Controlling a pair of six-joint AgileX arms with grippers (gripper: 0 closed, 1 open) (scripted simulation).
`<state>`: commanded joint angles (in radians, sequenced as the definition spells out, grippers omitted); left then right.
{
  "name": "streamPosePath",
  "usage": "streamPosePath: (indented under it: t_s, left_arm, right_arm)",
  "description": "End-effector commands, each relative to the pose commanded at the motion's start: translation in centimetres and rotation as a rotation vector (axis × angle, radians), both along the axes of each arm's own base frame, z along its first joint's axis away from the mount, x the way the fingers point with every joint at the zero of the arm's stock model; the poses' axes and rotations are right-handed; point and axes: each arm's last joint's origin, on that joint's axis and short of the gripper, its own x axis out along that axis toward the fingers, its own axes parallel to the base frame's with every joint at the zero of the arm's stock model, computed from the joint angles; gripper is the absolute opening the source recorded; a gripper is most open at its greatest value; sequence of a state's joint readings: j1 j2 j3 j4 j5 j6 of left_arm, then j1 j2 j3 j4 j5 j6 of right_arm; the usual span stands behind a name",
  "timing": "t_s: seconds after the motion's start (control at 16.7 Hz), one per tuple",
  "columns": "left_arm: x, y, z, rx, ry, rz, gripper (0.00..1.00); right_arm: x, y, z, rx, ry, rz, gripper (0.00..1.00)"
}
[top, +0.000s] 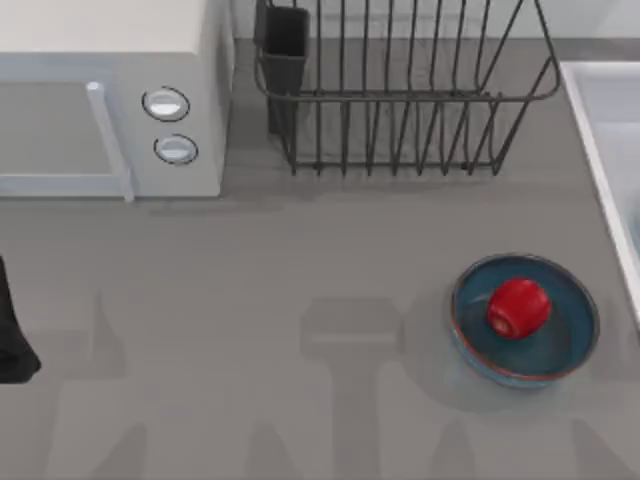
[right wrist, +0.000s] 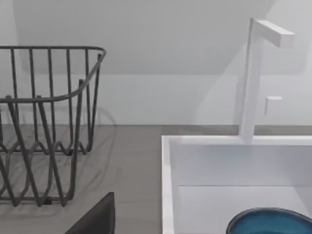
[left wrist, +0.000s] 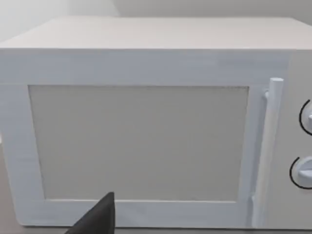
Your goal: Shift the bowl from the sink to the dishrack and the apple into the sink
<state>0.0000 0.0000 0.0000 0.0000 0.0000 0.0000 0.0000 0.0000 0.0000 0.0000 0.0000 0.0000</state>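
Note:
The bowl (right wrist: 269, 222), teal-blue, lies inside the white sink (right wrist: 168, 185), and just its upper edge shows in the right wrist view. A look-alike teal bowl (top: 560, 345) with a reddish rim sits on the table at the right front, close to the sink (top: 592, 120). It holds the red apple (top: 518, 306). The dark wire dishrack (top: 400, 100) stands at the back middle and has nothing in it. A dark part of my right gripper (right wrist: 97, 217) shows at the bottom of the right wrist view. My left arm (top: 12, 335) is parked at the table's left edge.
A white microwave (top: 110, 100) with two round knobs stands at the back left, facing my left gripper (left wrist: 97, 219). A white faucet (right wrist: 253, 83) rises behind the sink. The dishrack's dark utensil cup (top: 283, 40) is at its back left corner. Bare grey table spans the front middle.

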Motion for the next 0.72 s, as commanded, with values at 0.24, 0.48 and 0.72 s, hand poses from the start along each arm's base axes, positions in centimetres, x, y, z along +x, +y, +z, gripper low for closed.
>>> streamPosePath:
  t_s: [0.24,0.48,0.72]
  left_arm:
    - [0.0,0.0,0.0,0.000,0.000,0.000,1.00]
    - [0.0,0.0,0.0,0.000,0.000,0.000,1.00]
    - [0.0,0.0,0.0,0.000,0.000,0.000,1.00]
  right_arm:
    - [0.0,0.0,0.6,-0.003,0.008,0.000,1.00]
    - [0.5,-0.1,3.7,-0.025,0.095,-0.010,1.00]
    - [3.0,-0.5,7.4,-0.065,0.322,-0.037,1.00]
